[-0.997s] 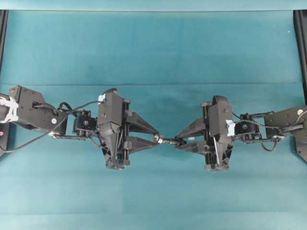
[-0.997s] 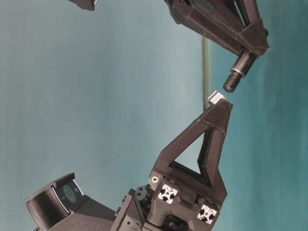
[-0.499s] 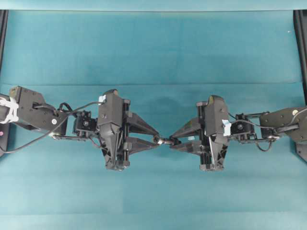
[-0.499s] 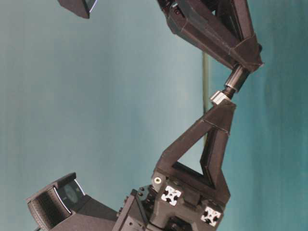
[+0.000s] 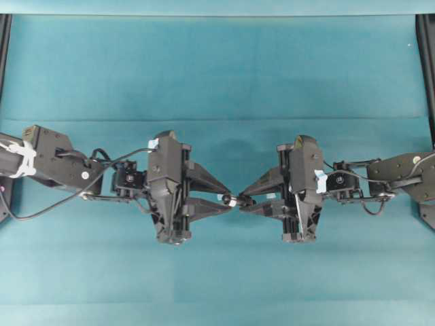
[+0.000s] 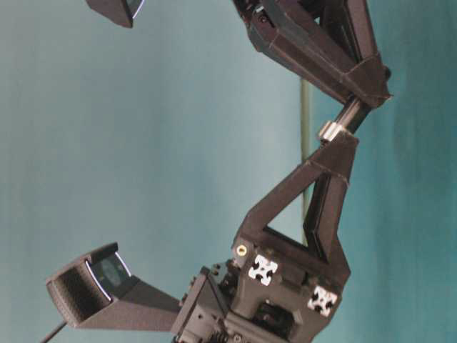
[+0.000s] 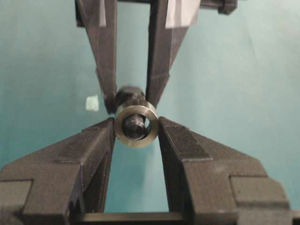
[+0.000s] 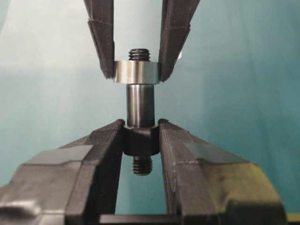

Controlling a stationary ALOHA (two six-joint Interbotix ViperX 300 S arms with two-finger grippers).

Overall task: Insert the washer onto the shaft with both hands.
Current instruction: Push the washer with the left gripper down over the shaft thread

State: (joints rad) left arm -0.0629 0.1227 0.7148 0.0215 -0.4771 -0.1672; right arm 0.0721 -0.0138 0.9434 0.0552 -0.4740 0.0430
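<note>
Left tool (image 7: 136, 129) clamped on washer (image 7: 136, 124), right tool (image 8: 140, 140) clamped on shaft (image 8: 140, 105) at its thick collar. Washer threaded over shaft's narrow end, seen end-on in left wrist view with shaft tip in the hole; side-on in right wrist view, threaded tip poking past the ring. Tips meeting above teal table (image 5: 217, 68) in overhead view, parts tiny there. Shaft's long axis running tool to tool, narrow end toward left tool.

Silvery washer (image 8: 135, 71) ringing the dark stepped shaft's (image 8: 140, 111) threaded tip.
</note>
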